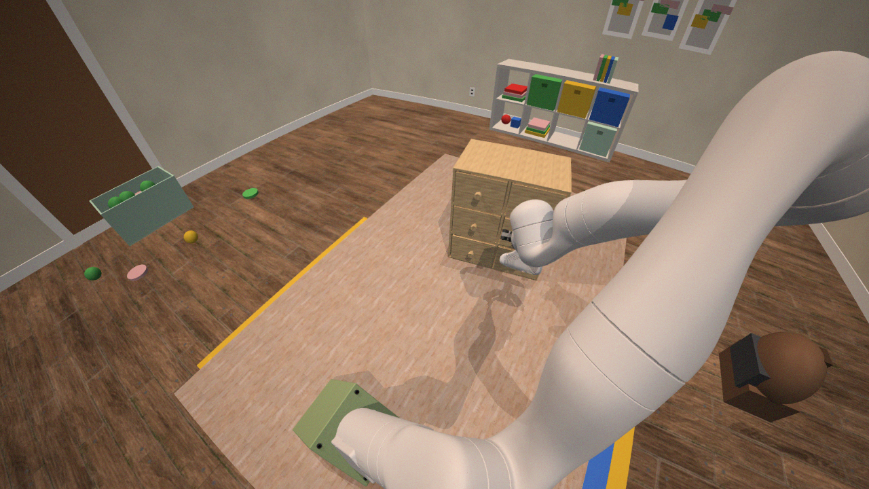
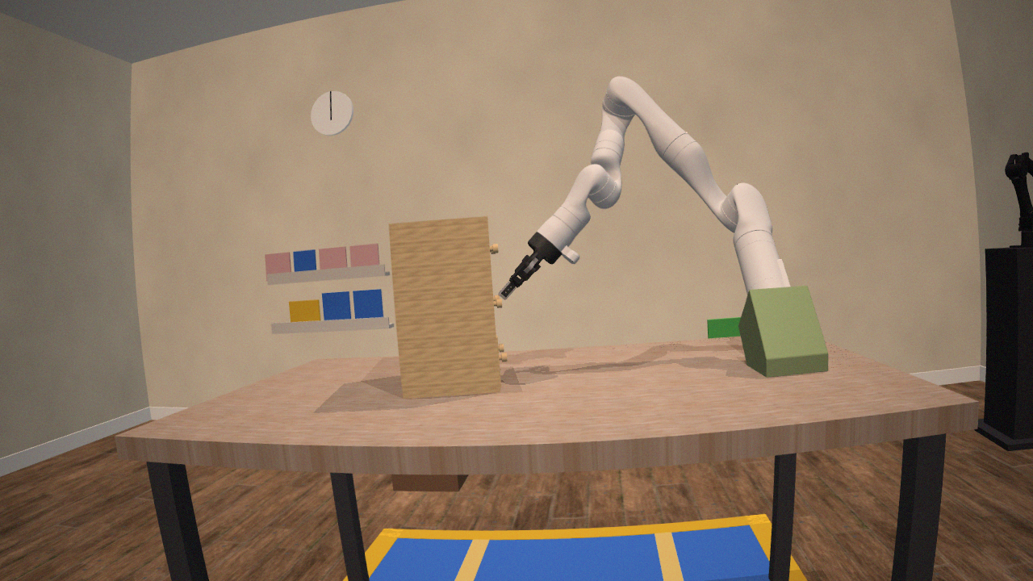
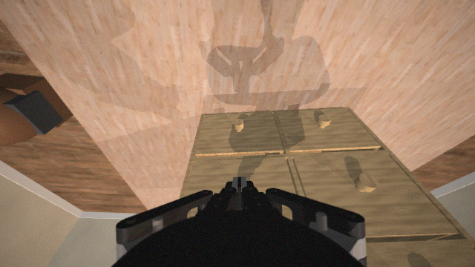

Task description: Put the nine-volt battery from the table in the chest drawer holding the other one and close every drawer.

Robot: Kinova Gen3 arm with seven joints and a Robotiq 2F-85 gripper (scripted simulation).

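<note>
The small chest [image 1: 516, 161] [image 2: 444, 303] stands upright on the table [image 1: 303, 316] [image 2: 650, 411]. Its drawers look pushed in or nearly so. The lower drawers, with two knobs [image 3: 238, 124] [image 3: 323, 122], show thin light top edges in the wrist view. My gripper [image 2: 505, 292] [image 3: 240, 185] is shut and empty, tilted down close to the chest's front at middle-drawer height, in front of the right-hand column of the top view. Its body covers that middle drawer's knob. The other middle drawer's knob [image 3: 366, 182] is in plain view. I see no nine-volt battery in any view; drawer insides are hidden.
The green arm base [image 1: 328, 413] [image 2: 784, 328] stands at the other end of the table. My arm crosses above the table and hides part of it in the top view. A shelf unit [image 1: 565, 138], a bin [image 1: 149, 212] and toys are off the table.
</note>
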